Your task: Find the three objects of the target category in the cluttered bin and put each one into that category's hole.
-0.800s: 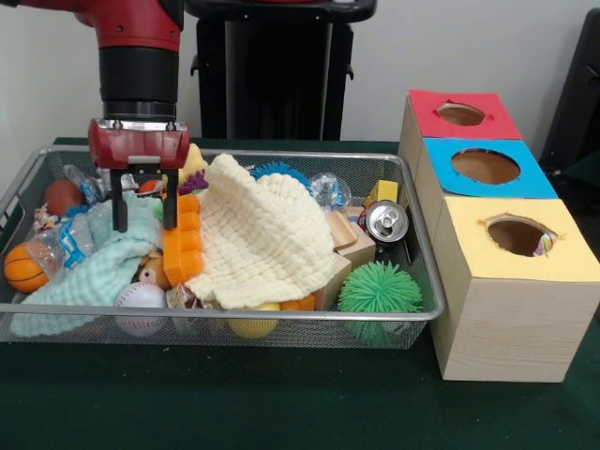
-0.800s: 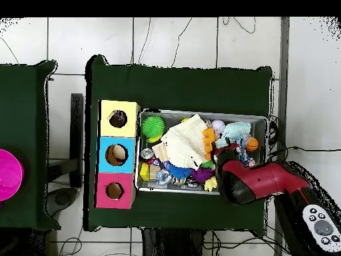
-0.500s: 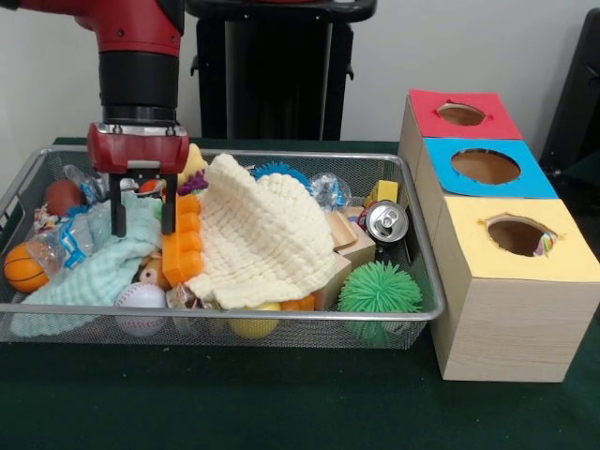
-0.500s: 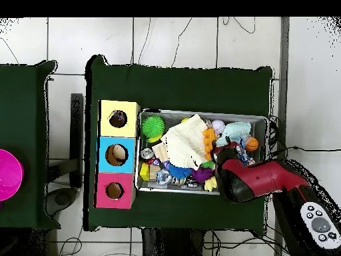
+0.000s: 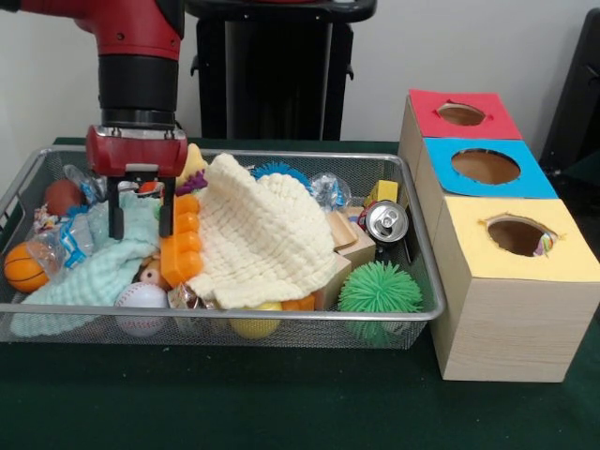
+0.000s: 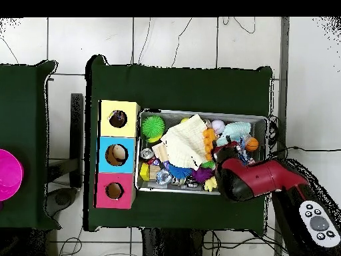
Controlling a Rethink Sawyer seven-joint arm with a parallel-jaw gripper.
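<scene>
The wire mesh bin (image 5: pixel 281 316) is full of mixed toys; it also shows in the overhead view (image 6: pixel 246 117). My gripper (image 5: pixel 141 232) is open and empty, hanging over the bin's left part, with its fingertips just above the mint-green cloth (image 5: pixel 94 272). A small piece with a busy print (image 5: pixel 42 221) lies by the left rim. The yellow-topped hole (image 5: pixel 517 234) is in the nearest wooden box, and a printed scrap (image 5: pixel 544 246) shows inside it. In the overhead view the arm (image 6: pixel 256 180) hides the gripper, and the yellow hole (image 6: pixel 118 119) shows at the left.
A cream waffle cloth (image 5: pixel 262 234) is draped over the bin's middle. Orange blocks (image 5: pixel 180 246), a baseball (image 5: pixel 141 305), a small basketball (image 5: pixel 23 267), a drink can (image 5: pixel 386 221) and a green spiky ball (image 5: pixel 380 289) lie around it. The blue-topped (image 5: pixel 486 166) and red-topped (image 5: pixel 461 113) holes sit behind the yellow box.
My gripper has come down slightly and drifted a little left over the mint-green cloth. It stays open. The orange blocks in the bin have moved slightly left.
</scene>
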